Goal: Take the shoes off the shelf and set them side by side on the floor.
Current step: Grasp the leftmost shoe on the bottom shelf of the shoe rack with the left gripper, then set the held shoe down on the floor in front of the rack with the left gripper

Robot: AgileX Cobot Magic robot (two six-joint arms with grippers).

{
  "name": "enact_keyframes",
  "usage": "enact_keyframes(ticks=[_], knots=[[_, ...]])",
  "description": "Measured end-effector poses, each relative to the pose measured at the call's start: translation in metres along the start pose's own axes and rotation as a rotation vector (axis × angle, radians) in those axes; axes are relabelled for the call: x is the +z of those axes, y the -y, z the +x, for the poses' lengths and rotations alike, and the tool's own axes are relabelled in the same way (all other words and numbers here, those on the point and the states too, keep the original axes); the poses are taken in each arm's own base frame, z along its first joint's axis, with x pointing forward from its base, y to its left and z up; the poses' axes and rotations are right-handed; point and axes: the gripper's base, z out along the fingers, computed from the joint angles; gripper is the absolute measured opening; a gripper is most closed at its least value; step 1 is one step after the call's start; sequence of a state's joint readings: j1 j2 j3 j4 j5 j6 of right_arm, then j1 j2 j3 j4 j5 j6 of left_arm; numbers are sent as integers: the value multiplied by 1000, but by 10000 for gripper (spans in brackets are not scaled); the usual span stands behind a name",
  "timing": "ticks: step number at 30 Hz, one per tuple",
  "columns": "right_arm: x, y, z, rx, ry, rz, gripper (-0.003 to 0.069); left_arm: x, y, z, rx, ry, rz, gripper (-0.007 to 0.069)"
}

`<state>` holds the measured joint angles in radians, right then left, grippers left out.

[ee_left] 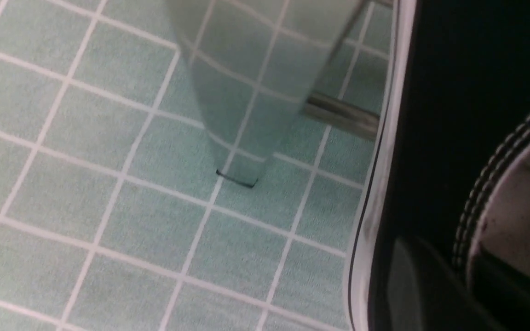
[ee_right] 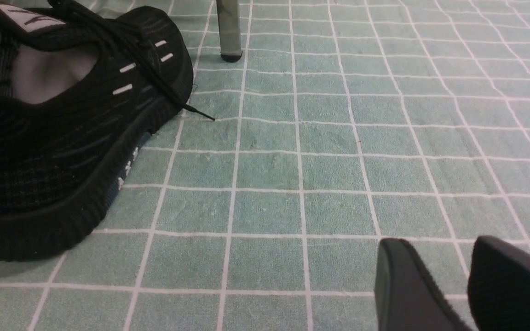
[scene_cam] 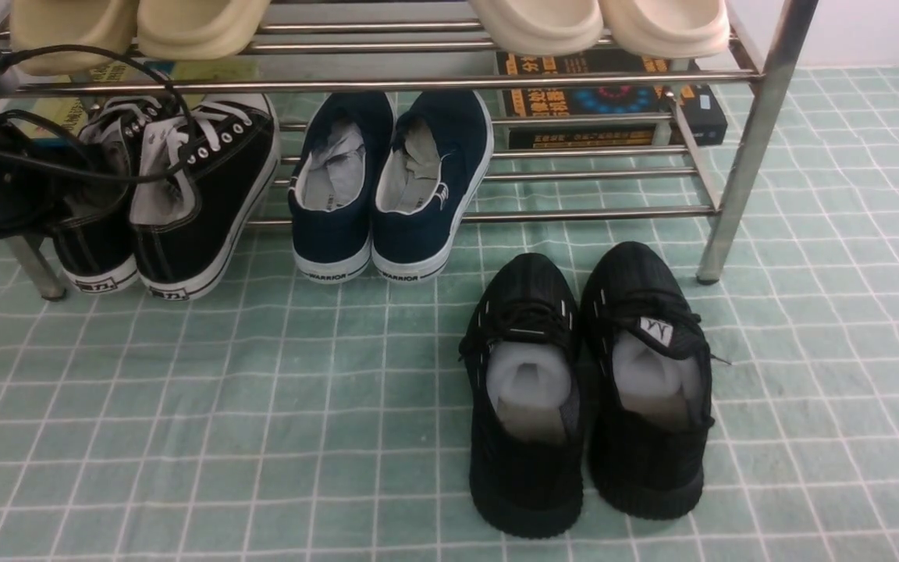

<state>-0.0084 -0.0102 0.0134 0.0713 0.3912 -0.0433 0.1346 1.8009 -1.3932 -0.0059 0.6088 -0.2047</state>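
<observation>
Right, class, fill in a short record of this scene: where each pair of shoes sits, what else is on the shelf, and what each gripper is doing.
black canvas sneakers: lower tier of the shelf, robot's left end, heels towards the camera
navy slip-ons: lower tier, middle
books: lower tier, robot's right end
beige slippers: upper tier
black knit sneakers: side by side on the floor, in front of the shelf
left gripper: at a canvas sneaker's collar; grip unclear
right gripper: open, empty, low over the floor
</observation>
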Motion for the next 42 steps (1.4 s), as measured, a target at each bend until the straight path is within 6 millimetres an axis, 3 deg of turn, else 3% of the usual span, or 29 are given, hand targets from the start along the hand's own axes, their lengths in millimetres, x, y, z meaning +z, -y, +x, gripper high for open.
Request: enact_keyframes(ticks=[3, 9, 10, 11, 12, 13, 16, 20, 22, 24, 26, 27, 31, 35, 42], knots=[[0, 0, 0, 0, 0, 0, 237, -8, 0, 1, 4, -14, -6, 14], [0, 0, 0, 0, 0, 0, 237, -79, -2, 6, 12, -63, -29, 12], [0, 0, 0, 0, 0, 0, 237, -79, -3, 6, 12, -71, -31, 12], [0, 0, 0, 0, 0, 0, 237, -100, -4, 8, 16, -69, -42, 12], [0, 0, 0, 0, 0, 0, 237, -105, -5, 9, 18, -71, -44, 12], [0, 0, 0, 0, 0, 0, 237, -124, -7, 14, 16, -82, -60, 12], [0, 0, 0, 0, 0, 0, 237, -156, -13, 23, 28, -86, -108, 12], [0, 0, 0, 0, 0, 0, 237, -181, -23, 42, 22, -63, -168, 12], [0, 0, 0, 0, 0, 0, 237, -183, -25, 51, 6, -69, -177, 12], [0, 0, 0, 0, 0, 0, 237, -179, -30, 74, -33, -95, -185, 12], [0, 0, 0, 0, 0, 0, 237, -165, -35, 97, -60, -133, -196, 12], [0, 0, 0, 0, 0, 0, 237, -165, -35, 97, -63, -126, -195, 12], [0, 0, 0, 0, 0, 0, 238, -134, -42, 128, -93, -143, -202, 12], [0, 0, 0, 0, 0, 0, 237, -115, -44, 144, -125, -105, -179, 15], [0, 0, 0, 0, 0, 0, 237, -103, -47, 156, -174, -58, -170, 15]])
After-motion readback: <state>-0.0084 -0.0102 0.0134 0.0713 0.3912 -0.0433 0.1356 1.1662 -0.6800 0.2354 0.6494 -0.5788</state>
